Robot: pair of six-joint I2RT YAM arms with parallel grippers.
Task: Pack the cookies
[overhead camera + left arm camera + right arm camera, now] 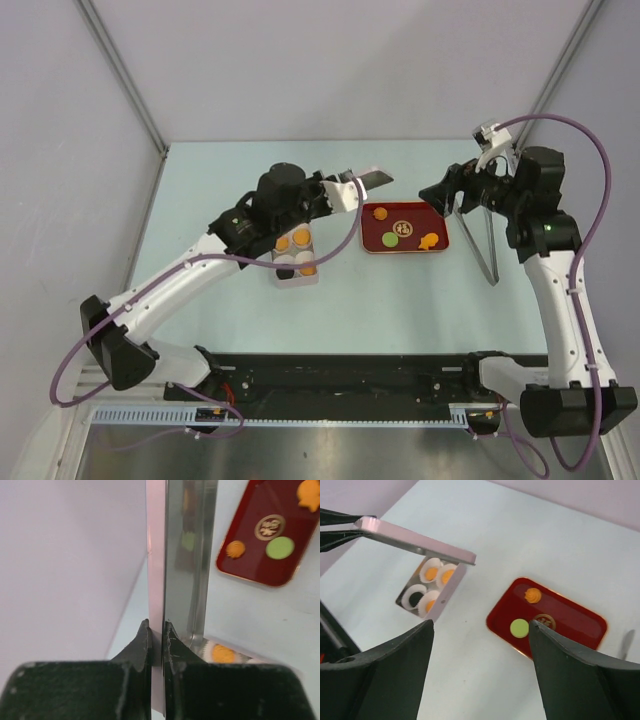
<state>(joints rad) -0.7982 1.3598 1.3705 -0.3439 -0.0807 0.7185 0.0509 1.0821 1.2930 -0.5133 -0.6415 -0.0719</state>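
Left jaws are pinched tight on one edge of the lid, a thin flat panel w/ a pink outside and a mirror-like inside, held in the air and lifted clear of the tin. Right jaws stand wide apart w/ nothing btwn them, hanging above the surface near the far right corner of the red tray. The cookies are split over two spots. Four sit in white paper cups inside the open tin: three orange and one black cookie (the black one at the tin's near left in the top view). The rest lie loose on the red tray, just right of the tin and apart from it: a round green cookie, an orange shell-shaped cookie and an orange fish-like cookie. A round brown-and-gold disc also shows mid-tray; can't tell if it's a cookie or a mark on the tray. Tin and tray both rest flat on the surface, roughly centre, btwn the two arms.
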